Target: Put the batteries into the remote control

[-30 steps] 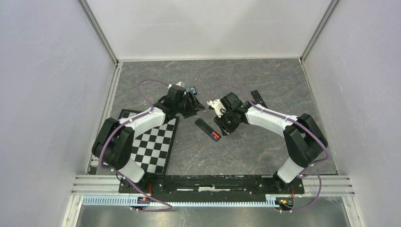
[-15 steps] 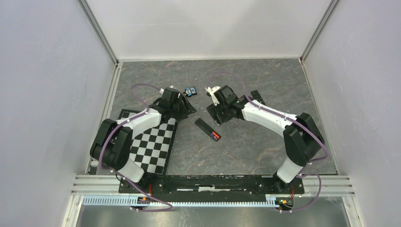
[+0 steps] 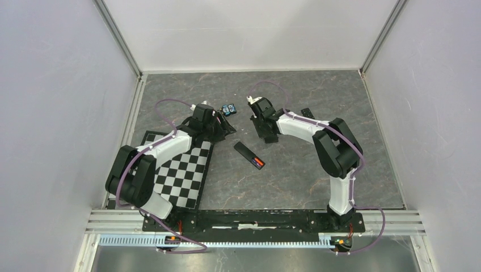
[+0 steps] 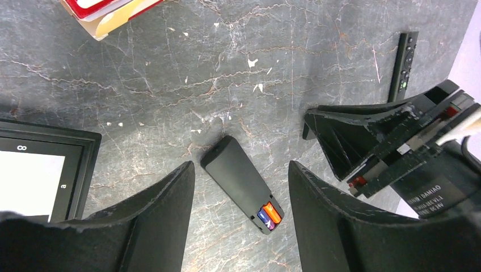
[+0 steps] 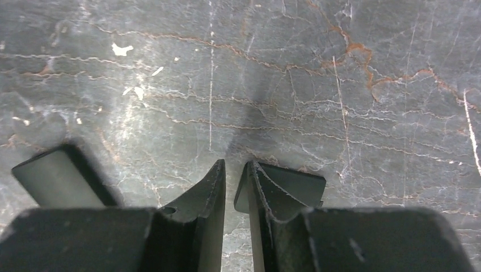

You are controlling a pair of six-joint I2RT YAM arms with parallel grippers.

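Note:
The black remote control (image 3: pixel 247 152) lies back-up on the stone table, its battery bay uncovered at the near end. In the bay sit the batteries (image 4: pixel 266 215), blue-purple and orange-red. My left gripper (image 4: pixel 241 170) hangs open above the remote, one finger to each side and touching nothing. My right gripper (image 5: pixel 235 164) hovers just beyond the remote's far end (image 5: pixel 57 177). Its jaws stand a narrow slit apart, with bare table showing between them. A flat black cover-like plate (image 5: pixel 295 181) lies on the table under its right finger.
A second slim black remote (image 3: pixel 308 115) lies at the back right. A blue-and-black gadget (image 3: pixel 229 109) sits behind the left gripper (image 3: pixel 223 129). The checkerboard (image 3: pixel 181 170) lies at the near left, and a red-and-yellow box (image 4: pixel 108 11) shows beyond it.
My right gripper has drawn back from the remote's battery end toward the far side of the table. The left gripper has shifted slightly left. The remote has not moved.

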